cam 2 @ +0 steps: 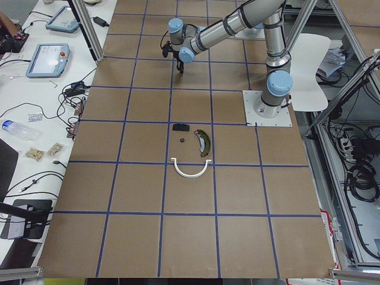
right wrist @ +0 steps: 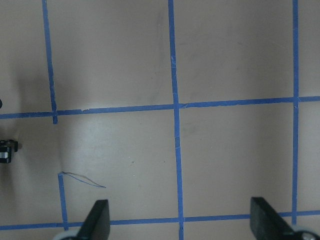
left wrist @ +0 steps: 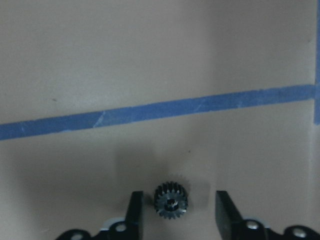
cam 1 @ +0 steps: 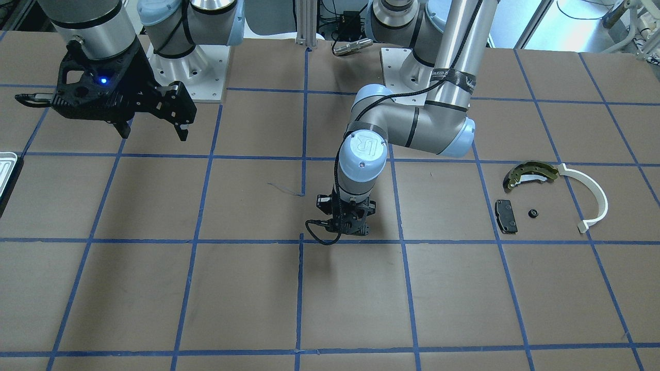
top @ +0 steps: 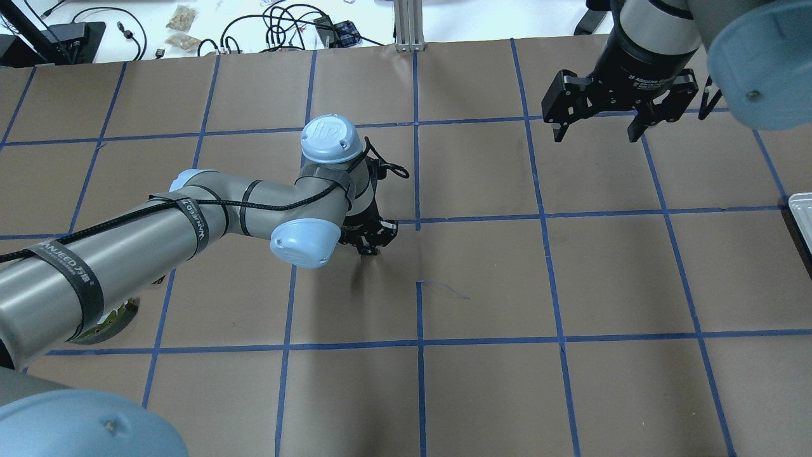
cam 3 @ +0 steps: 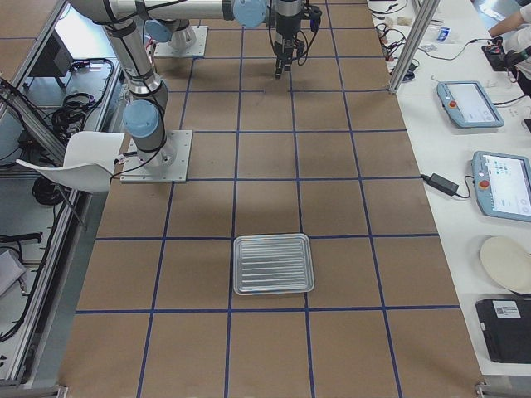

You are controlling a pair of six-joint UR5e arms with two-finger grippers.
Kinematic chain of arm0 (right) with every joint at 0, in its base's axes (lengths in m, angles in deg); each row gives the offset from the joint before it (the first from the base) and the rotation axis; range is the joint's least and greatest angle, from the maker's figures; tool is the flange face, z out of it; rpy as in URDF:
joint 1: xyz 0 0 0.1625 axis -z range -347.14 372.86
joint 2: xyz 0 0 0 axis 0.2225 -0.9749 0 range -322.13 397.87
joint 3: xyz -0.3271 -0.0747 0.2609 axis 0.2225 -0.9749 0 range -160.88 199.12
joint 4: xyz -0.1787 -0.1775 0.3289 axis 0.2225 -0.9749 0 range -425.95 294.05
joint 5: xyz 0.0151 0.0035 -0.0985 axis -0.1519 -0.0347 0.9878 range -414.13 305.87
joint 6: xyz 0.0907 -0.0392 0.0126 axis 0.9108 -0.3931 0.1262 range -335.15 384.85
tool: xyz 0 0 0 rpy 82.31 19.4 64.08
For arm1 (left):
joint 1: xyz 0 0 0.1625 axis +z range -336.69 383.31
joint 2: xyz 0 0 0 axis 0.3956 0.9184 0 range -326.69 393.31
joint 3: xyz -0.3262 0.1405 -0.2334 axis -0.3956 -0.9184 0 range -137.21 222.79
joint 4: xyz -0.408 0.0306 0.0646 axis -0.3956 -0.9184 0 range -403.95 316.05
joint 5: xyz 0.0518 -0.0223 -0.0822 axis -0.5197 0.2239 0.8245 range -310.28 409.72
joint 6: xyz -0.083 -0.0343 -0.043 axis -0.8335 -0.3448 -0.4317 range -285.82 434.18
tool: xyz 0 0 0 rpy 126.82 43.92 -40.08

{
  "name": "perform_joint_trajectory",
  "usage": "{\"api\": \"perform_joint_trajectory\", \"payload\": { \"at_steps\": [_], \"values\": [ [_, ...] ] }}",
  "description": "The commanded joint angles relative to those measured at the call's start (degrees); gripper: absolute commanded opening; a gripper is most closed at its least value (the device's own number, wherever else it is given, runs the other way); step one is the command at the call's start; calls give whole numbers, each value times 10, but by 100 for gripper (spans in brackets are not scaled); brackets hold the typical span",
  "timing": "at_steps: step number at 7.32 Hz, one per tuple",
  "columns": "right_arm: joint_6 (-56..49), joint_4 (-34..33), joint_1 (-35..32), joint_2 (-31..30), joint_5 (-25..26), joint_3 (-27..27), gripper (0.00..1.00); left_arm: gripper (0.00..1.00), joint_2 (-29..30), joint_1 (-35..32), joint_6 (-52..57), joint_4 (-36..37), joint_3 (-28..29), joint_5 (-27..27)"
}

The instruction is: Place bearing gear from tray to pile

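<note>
A tiny black toothed bearing gear [left wrist: 171,201] with a paler centre hole lies on the brown table between the fingers of my left gripper [left wrist: 178,202]. That gripper is open, low over the table's middle [top: 370,246], and neither finger touches the gear. My right gripper [top: 595,134] is open and empty, held high near its base [cam 1: 154,135]. The ridged silvery tray [cam 3: 273,264] holds nothing. The pile has an olive-gold brake shoe [cam 1: 531,172], a white arc strip [cam 1: 594,200], a black pad [cam 1: 506,215] and another tiny black round part [cam 1: 532,212].
The table is brown paper with a blue tape grid. The tray's edge shows at the table's side [top: 800,216]. The left arm's forearm [top: 127,254] covers most of the pile in the overhead view. Desks with tablets [cam 3: 469,104] stand beside the table.
</note>
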Motion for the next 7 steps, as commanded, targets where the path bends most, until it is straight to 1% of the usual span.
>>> {"api": "perform_joint_trajectory", "payload": {
  "at_steps": [1,2,4,5,6,7],
  "values": [
    [2,1,0,0,4,-3,100,0,-9,5,-1,-2,6,-4],
    [3,1,0,0,1,-3,100,0,-19,25,4,-32,21,-10],
    [-2,0,1,-1,7,-6,100,0,-38,105,26,-172,113,-7],
    [-2,-1,0,0,6,-5,100,0,-43,141,72,-225,148,-11],
    [-3,-12,0,0,5,-5,100,0,-48,193,159,-255,161,-13],
    [-3,-14,0,0,7,-5,100,0,-52,254,186,-258,161,-19]
  ]
}}
